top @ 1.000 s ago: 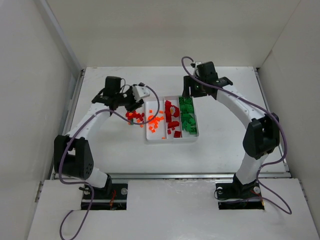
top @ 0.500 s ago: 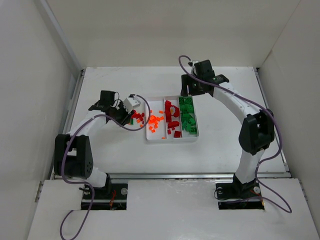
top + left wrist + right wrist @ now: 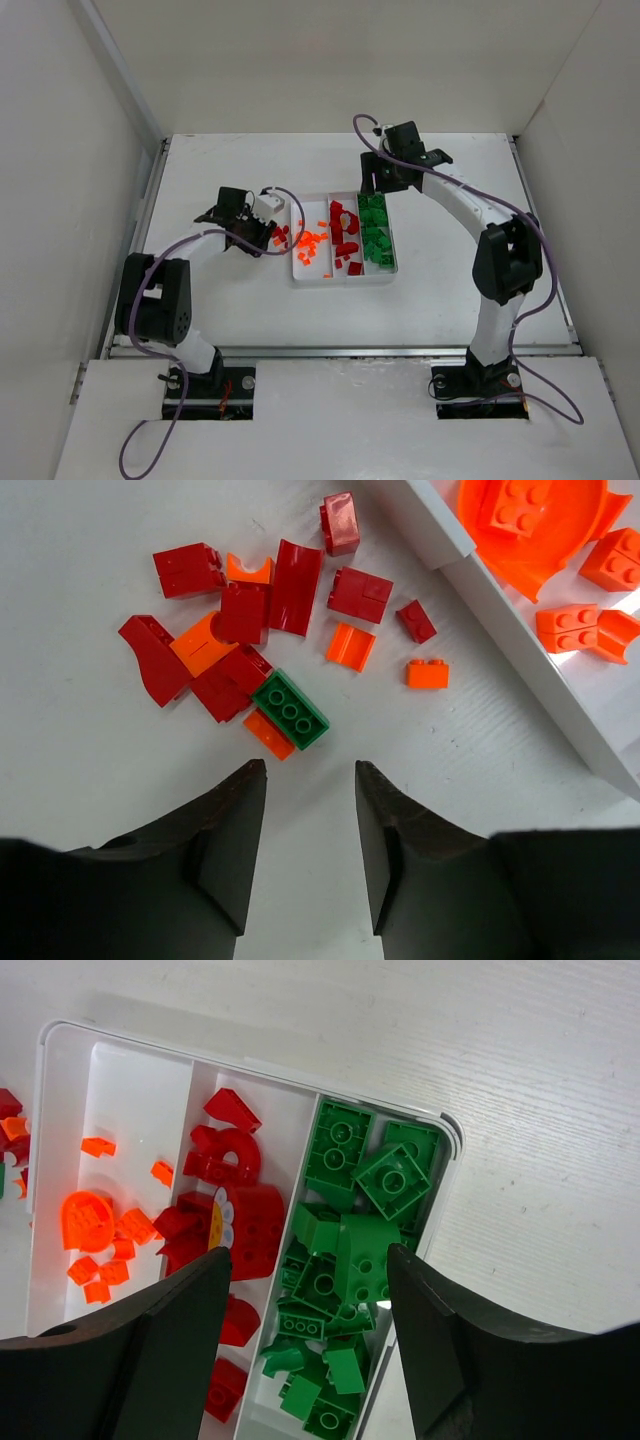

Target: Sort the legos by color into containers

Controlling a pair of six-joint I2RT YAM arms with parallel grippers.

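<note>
Loose legos lie in a pile on the table just left of the tray: dark red bricks [image 3: 295, 585], orange pieces [image 3: 351, 645] and one green brick [image 3: 290, 709]. My left gripper [image 3: 310, 775] stands open just short of the green brick, with nothing between its fingers. The white tray [image 3: 340, 282] holds orange legos [image 3: 88, 1220] in its left container, red legos [image 3: 250, 1225] in the middle one and green legos [image 3: 350, 1250] in the right one. My right gripper [image 3: 308, 1252] hangs open and empty above the tray's far end, over the red and green containers.
The tray's near wall [image 3: 520, 610] runs diagonally at the right of the left wrist view, close to the pile. White enclosure walls stand round the table [image 3: 450, 270]. The left arm [image 3: 190, 245] lies low across the table's left side.
My left gripper has dropped low and come in beside the loose pile, its jaws narrowing then widening a little. My right gripper has drifted slightly left over the tray.
</note>
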